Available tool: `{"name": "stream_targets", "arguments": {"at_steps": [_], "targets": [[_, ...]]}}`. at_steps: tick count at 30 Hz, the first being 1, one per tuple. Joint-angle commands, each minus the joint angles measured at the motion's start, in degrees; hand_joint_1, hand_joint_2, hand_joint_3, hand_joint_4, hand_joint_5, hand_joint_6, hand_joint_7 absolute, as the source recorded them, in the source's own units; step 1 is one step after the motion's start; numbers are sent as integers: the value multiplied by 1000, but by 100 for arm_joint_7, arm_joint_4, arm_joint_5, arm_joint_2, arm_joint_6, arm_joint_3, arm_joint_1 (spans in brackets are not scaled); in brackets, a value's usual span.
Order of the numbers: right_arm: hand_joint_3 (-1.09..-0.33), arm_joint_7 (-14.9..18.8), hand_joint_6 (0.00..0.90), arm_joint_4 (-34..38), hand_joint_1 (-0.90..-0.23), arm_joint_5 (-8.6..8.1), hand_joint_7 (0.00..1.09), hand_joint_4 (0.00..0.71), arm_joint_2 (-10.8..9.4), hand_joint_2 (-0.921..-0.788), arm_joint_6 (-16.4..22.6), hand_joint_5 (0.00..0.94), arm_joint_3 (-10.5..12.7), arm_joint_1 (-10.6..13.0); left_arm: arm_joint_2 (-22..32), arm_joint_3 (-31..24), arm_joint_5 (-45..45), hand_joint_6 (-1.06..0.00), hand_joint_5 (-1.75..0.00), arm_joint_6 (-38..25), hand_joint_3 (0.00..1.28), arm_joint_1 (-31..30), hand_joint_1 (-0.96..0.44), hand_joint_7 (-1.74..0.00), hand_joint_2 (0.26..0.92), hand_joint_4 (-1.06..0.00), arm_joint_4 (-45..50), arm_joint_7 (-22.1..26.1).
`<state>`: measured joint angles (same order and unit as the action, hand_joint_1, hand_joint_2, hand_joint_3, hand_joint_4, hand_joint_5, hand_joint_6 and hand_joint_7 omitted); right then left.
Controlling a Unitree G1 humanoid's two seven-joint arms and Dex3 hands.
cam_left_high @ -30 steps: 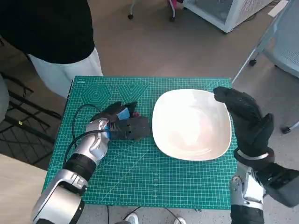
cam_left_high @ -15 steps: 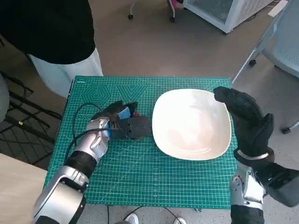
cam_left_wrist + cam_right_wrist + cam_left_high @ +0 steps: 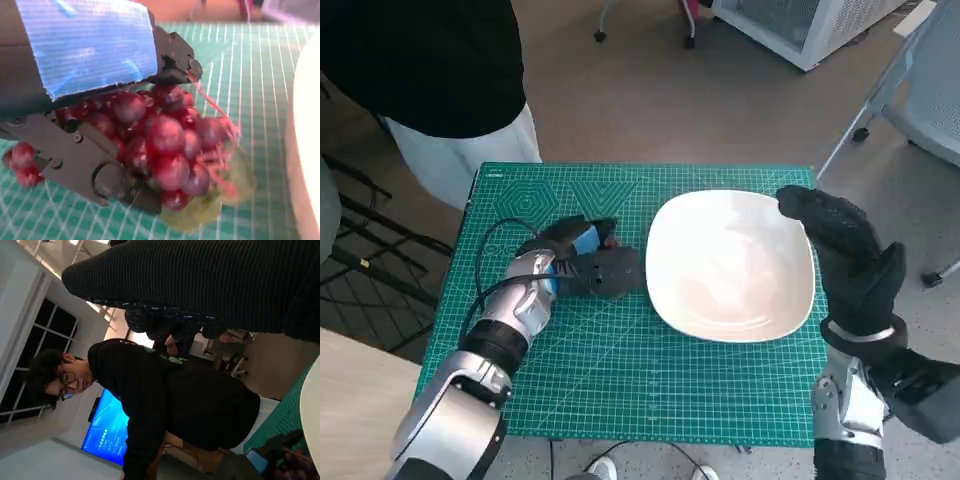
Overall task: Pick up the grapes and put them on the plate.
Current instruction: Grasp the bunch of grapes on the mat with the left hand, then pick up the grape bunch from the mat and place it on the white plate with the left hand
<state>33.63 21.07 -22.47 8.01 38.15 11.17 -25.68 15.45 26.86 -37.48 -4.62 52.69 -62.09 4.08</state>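
A bunch of red grapes (image 3: 170, 142) is gripped by my left hand (image 3: 588, 260) on the green mat, just left of the white plate (image 3: 730, 265). In the left wrist view the black fingers (image 3: 80, 160) wrap around the bunch, and the plate's rim (image 3: 305, 140) shows at the picture's side. In the head view only a speck of red shows at the hand (image 3: 610, 243). My right hand (image 3: 845, 255), in its black glove, hovers over the plate's right edge with its fingers held loosely and nothing in it. The right wrist view shows the left hand and grapes (image 3: 292, 460) far off.
The green cutting mat (image 3: 620, 370) covers the small table. A person in a black top (image 3: 420, 70) stands at the far left corner, also seen as a person (image 3: 150, 405) in the right wrist view. A chair base (image 3: 930, 110) and a white cabinet (image 3: 800, 25) stand beyond.
My left hand has shifted very slightly on the mat with the grapes in it. The right hand has stayed where it was.
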Motion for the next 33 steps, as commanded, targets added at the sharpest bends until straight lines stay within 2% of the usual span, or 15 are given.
{"name": "stream_targets", "arguments": {"at_steps": [1, 5, 7, 9, 17, 33], "targets": [[-559, 7, 15, 18, -502, -40, 379, 210, 34, -921, -83, 0, 0, 78, -17, 285, -277, -677, -1398, 8, 319, -181, 322, -165, 866, -484, -141, -389], [-559, 2, 15, 15, -502, -35, 380, 209, 36, -921, -82, 0, -1, 75, 9, 447, -424, -551, -1391, 52, 231, -197, 106, -915, 908, -520, -164, -670], [-559, 0, 15, 23, -502, -30, 380, 209, 37, -921, -77, 0, -1, 70, 19, 479, -439, -527, -1363, 86, 208, -197, 49, -1113, 915, -525, -182, -725], [-559, -3, 15, 33, -502, -25, 381, 209, 37, -921, -71, 0, -1, 64, 28, 488, -421, -524, -1329, 119, 194, -191, 25, -1212, 918, -529, -202, -740], [-560, -19, 14, 36, -499, -5, 382, 208, 35, -921, -61, 0, -4, 55, 33, 464, -339, -541, -1247, 177, 170, -165, 3, -1324, 921, -541, -273, -732], [-561, -51, 12, -42, -498, 16, 385, 207, 39, -921, -71, 0, -4, 85, -38, 449, -297, -471, -1325, 145, 189, -109, 2, -1286, 921, -568, -433, -743]]}}
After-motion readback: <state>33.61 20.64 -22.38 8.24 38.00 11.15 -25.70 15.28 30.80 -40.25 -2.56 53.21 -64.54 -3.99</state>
